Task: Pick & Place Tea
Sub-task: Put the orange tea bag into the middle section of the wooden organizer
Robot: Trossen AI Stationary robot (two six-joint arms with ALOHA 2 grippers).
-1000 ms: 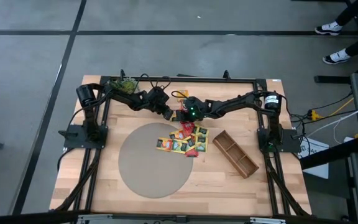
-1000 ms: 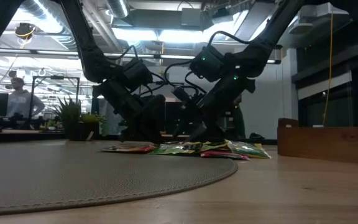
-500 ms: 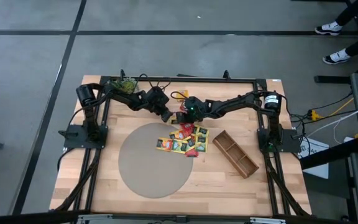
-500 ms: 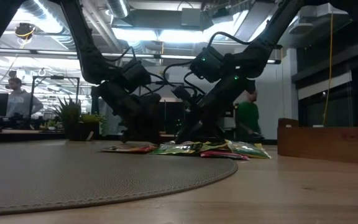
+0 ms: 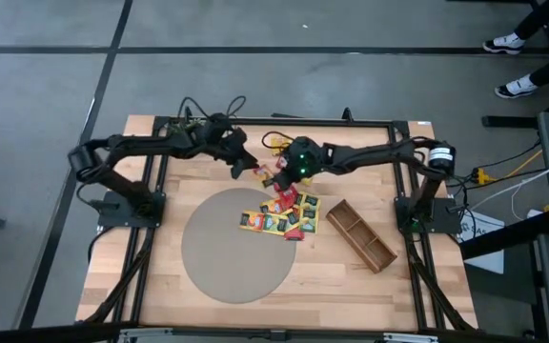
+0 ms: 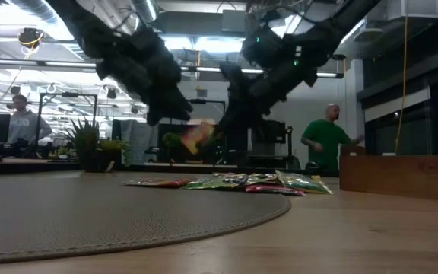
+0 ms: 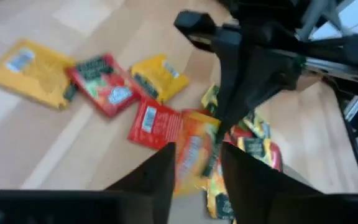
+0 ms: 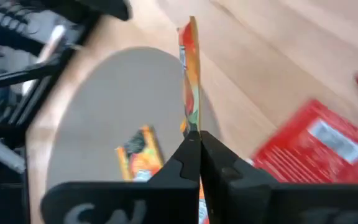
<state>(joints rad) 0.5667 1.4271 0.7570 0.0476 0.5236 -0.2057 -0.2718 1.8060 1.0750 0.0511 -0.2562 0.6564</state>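
right gripper (image 5: 273,177): raised above the far side of the table, fingers pinched together on 1 orange-red sachet (image 8: 190,81); wrist view shows the sachet edge-on, standing up from the closed fingertips
held sachet: off the table, in the air between the 2 grippers, above the far edge of the pile; low view shows it as an orange blur (image 6: 197,137) hanging clear of the tabletop
left gripper (image 5: 246,168): also lifted, just beside the right gripper, facing it; fingers (image 7: 146,177) parted, with a gap between them, the held sachet (image 7: 195,158) seen through the gap; cannot tell if it touches the sachet
tea pile (image 5: 284,213): sachets in red, yellow-orange and dark green, lying flat and overlapping, partly on the round grey mat (image 5: 227,255), partly on bare wood
wooden tray (image 5: 361,233): angled, near the pile on the right arm's side, not touching it
potted plant (image 6: 90,144): at the far left of the table in the low view
background: person in green top (image 6: 327,137) standing beyond the table
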